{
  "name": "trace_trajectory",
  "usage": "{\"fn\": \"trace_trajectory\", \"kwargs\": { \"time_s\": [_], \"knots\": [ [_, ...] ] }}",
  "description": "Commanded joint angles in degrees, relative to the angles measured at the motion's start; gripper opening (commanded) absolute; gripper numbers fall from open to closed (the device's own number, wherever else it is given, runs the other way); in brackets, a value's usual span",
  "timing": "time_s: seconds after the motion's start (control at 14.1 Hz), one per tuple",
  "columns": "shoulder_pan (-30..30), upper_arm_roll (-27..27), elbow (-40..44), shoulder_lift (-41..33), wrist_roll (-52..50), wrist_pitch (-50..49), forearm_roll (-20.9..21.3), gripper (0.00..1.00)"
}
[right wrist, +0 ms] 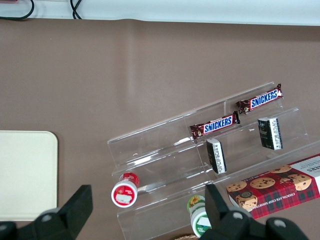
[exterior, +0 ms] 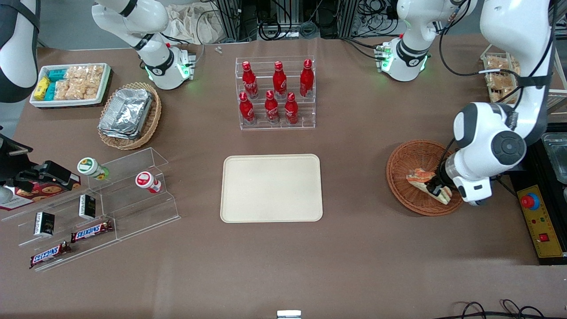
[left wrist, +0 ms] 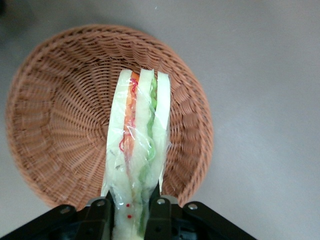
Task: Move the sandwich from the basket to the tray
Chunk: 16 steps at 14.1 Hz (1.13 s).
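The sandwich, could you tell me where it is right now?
The sandwich is over the basket toward the working arm's end, clamped in the gripper.

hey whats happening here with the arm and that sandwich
The working arm's gripper is shut on the wrapped sandwich, one finger on each side of it, over the brown wicker basket at that arm's end of the table. Whether the sandwich has cleared the basket is hard to tell. The beige tray at the table's middle has nothing on it yet.
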Motion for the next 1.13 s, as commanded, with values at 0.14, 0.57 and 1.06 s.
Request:
{"fn": "trace_trajectory", "kwargs": {
  "time_s": [0.14,0.57,1.06],
  "knots": [
    [-0.1,-5.4,17.1,0.5,8.0,-20.8,3.2,0.0],
    [0.0,-16.4,27.2,1.2,18.4,-28.2,1.3,0.0],
    [-1.9,-27.3,26.5,12.6,20.5,-17.0,0.1,0.0]
  ]
}}
